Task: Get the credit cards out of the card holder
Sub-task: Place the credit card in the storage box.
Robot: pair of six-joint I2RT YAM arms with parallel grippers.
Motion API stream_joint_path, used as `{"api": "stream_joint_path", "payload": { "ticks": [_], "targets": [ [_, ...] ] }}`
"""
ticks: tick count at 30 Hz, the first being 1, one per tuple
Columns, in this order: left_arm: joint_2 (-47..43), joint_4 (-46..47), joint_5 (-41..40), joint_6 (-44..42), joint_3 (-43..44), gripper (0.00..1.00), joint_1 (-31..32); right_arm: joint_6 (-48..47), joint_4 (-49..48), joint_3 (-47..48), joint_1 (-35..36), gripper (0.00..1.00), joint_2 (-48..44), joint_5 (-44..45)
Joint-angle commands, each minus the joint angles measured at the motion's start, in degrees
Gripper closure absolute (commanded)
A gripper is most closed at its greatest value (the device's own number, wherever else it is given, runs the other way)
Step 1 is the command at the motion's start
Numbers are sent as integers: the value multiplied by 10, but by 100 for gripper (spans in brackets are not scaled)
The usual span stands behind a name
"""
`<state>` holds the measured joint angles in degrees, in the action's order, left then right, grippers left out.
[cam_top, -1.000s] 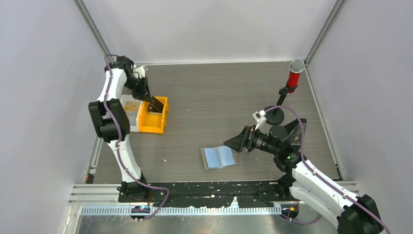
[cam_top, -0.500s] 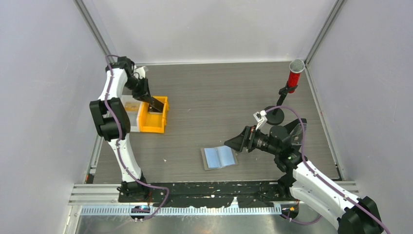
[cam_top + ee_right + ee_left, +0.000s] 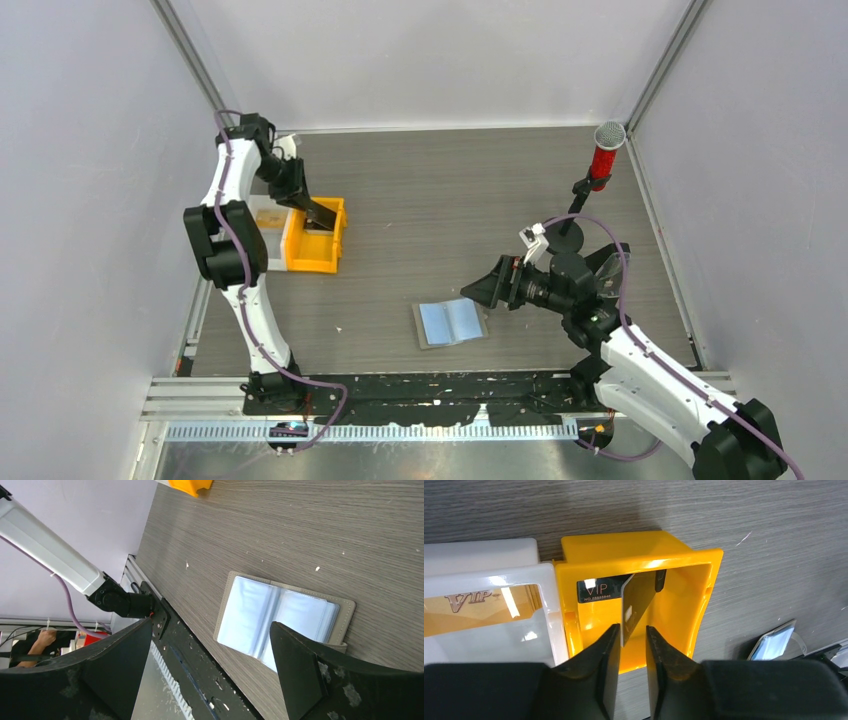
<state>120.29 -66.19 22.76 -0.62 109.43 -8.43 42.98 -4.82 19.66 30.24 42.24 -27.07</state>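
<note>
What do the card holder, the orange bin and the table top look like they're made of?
Card holder: grey rim looks like matte fabric or faux leather; its inside is glossy clear plastic, catching glare. Orange bin: moulded hard plastic, smooth with bright highlights. Table: grey wood-grain surface, probably laminate; matte.

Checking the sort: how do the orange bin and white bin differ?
The orange bin holds two dark cards, one flat, one leaning on edge. The white bin holds several gold cards, lying flat. Both are open-topped, side by side, with flat cards reading VIP.
</note>
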Motion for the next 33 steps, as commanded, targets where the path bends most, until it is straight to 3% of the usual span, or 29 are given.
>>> {"api": "stream_joint_path", "payload": {
  "ticks": [1, 13, 18, 26, 33],
  "targets": [
    [-30, 16, -14, 31, 27, 69, -6, -14, 31, 33, -2, 5, 5, 16],
    [-120, 53, -4, 96, -5, 61, -6, -36, 113, 58, -1, 5, -45, 55],
    [-234, 135, 61, 126, -157, 59, 0, -69, 138, 64, -1, 3, -57, 60],
    [-437, 247, 93, 167, -402, 58, 46, -107, 172, 67, -2, 3, -42, 37],
    [-556, 291, 58, 199, -527, 56, 163, -112, 162, 47, -1, 12, -36, -4]
  ]
}}
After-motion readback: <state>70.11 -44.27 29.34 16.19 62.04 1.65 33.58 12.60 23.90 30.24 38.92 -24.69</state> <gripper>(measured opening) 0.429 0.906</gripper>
